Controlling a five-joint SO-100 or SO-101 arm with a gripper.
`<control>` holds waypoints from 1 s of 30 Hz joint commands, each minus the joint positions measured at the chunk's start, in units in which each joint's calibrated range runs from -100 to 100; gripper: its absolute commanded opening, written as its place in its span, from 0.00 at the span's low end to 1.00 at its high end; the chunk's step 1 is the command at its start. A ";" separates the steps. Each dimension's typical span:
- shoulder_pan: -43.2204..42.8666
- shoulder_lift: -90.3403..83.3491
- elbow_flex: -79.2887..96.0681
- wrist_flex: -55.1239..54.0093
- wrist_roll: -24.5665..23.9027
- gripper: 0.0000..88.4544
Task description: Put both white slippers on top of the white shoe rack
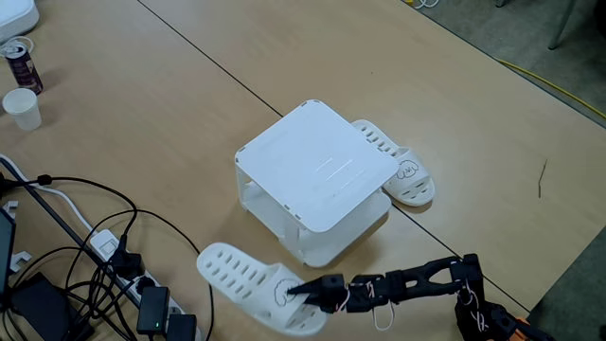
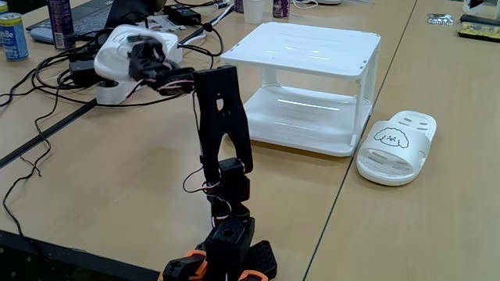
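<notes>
The white shoe rack (image 1: pixel 317 166) (image 2: pixel 308 51) stands mid-table with its flat top bare. One white slipper (image 1: pixel 405 175) (image 2: pixel 394 144) lies on the table against the rack's right side, with the puppy face on its strap. In both fixed views my gripper (image 1: pixel 295 290) (image 2: pixel 143 58) is shut on the strap of the other white slipper (image 1: pixel 237 275) (image 2: pixel 113 51). That slipper is in front of the rack's left corner in a fixed view, and in the view from behind the arm it looks tilted. I cannot tell whether it still touches the table.
Black cables (image 1: pixel 66 237) and a power strip (image 1: pixel 151 308) lie left of the held slipper. A can (image 1: pixel 21 64) and a paper cup (image 1: pixel 21 107) stand far left. The table edge (image 1: pixel 568 275) runs past the arm's base at lower right.
</notes>
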 commanded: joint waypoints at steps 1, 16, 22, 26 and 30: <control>1.74 -11.10 -4.23 3.08 0.42 0.01; 12.02 -14.13 -20.74 18.87 0.42 0.01; 13.67 -14.04 -25.52 22.14 0.42 0.01; 15.81 -14.04 -25.70 22.58 0.42 0.01; 18.36 -13.87 -25.61 22.66 0.42 0.01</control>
